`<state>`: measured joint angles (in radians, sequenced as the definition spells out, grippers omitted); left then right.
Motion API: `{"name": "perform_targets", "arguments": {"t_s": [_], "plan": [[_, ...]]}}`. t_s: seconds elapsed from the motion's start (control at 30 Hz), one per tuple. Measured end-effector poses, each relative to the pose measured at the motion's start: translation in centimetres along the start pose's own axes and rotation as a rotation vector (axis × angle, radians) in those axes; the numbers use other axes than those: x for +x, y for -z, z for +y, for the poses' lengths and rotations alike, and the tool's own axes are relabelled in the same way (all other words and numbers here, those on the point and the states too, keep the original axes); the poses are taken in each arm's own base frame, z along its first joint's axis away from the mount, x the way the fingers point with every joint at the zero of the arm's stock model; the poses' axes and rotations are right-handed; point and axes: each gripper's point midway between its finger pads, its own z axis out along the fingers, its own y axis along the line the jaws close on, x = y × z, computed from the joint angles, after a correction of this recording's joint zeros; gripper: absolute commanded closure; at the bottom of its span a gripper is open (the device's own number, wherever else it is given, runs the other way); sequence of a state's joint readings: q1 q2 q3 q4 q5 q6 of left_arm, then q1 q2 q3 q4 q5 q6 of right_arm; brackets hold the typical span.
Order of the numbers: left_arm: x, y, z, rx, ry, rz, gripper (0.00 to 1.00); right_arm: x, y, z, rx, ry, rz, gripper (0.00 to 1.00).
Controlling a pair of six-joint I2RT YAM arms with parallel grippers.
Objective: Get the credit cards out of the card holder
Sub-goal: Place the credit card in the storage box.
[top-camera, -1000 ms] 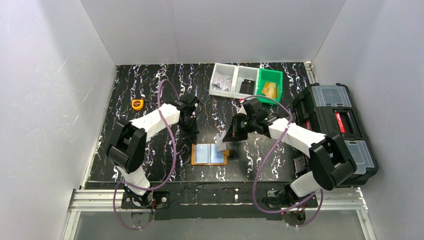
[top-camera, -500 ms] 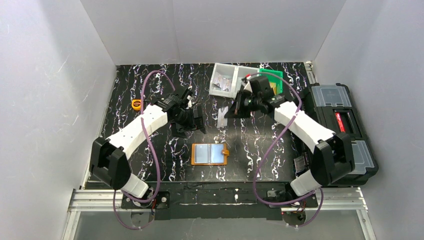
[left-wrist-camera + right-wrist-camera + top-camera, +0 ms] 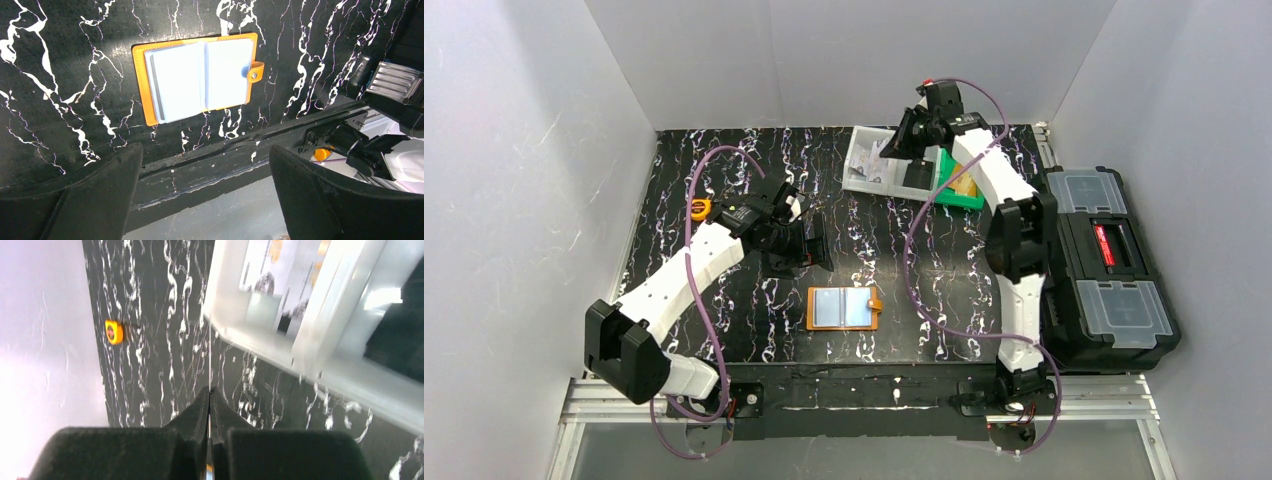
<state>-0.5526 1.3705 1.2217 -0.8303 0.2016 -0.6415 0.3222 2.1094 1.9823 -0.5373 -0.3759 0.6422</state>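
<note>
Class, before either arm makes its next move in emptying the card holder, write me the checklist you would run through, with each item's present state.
1. Card holder lies open and flat on the table: ok.
2. Pale credit cards show in its pockets, ready to take: ok.
3. Left claw open and apart from the holder: ok.
4. Right claw shut on one card, seen edge-on: ok.
5. That card lined up over a compartment of the white tray: cannot tell.
6. Tape measure well away from both claws: ok.
</note>
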Motion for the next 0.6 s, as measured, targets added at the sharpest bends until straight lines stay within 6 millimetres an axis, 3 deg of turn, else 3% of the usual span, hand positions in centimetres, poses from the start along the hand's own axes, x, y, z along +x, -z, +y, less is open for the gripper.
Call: {"name": "perform_targets", "arguments": {"t_s": [0.17,0.43,0.5,0.6], "plan": [[0.3,0.3,0.0,0.005,-0.013,0.009,0.02,-3.7,-4.6,-2.4,0.005,-0.020,-0.017,0.99],[0.6,0.3,-0.1,0.014,-0.016,0.021,0.02,-2.8,-7.9,-6.4,0.028,-0.101,0.038,0.98],[0.6,0.3,0.0,0.012,-0.018,0.025,0.02,-2.9,-8.2,-6.7,0.022,-0.106,0.038,0.92],[0.7,0.4,0.0,0.009,-0.018,0.031,0.02,-3.0,-8.5,-6.8,0.012,-0.112,0.037,0.68]]}}
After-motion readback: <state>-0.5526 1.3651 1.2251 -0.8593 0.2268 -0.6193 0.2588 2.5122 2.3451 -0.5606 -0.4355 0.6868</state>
